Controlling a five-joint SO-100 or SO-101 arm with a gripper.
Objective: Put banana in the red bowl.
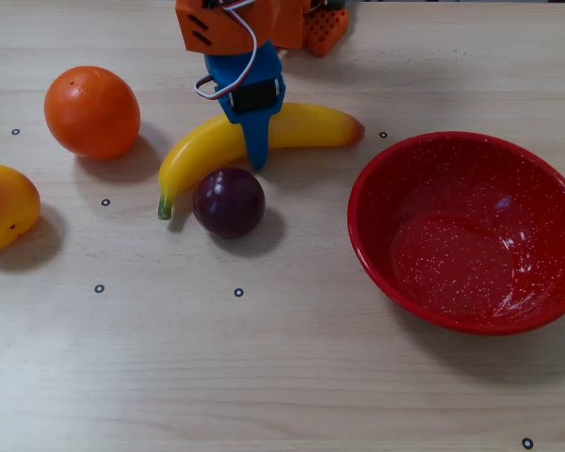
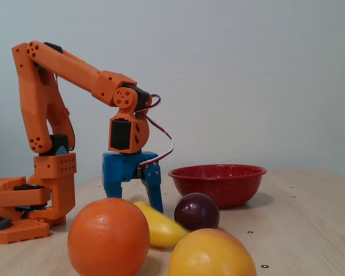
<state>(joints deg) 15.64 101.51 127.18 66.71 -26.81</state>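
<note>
The yellow banana (image 1: pixel 311 127) lies flat on the wooden table, green stem to the lower left, orange-red end to the right; in the fixed view (image 2: pixel 158 227) only part of it shows behind the orange. My blue gripper (image 1: pixel 254 141) stands down over its middle, jaws apart and astride it, with one finger (image 1: pixel 257 155) on the near side. The fixed view shows the gripper (image 2: pixel 135 204) with both fingers low at the table. The red speckled bowl (image 1: pixel 358 202) stands empty to the right of the banana and also shows in the fixed view (image 2: pixel 218 184).
A dark purple plum (image 1: pixel 228 201) sits right against the banana's near side, close to my finger. An orange (image 1: pixel 91 111) lies to the left and a yellow-orange fruit (image 1: pixel 5 205) at the left edge. The arm's base (image 2: pixel 40 190) stands at the back.
</note>
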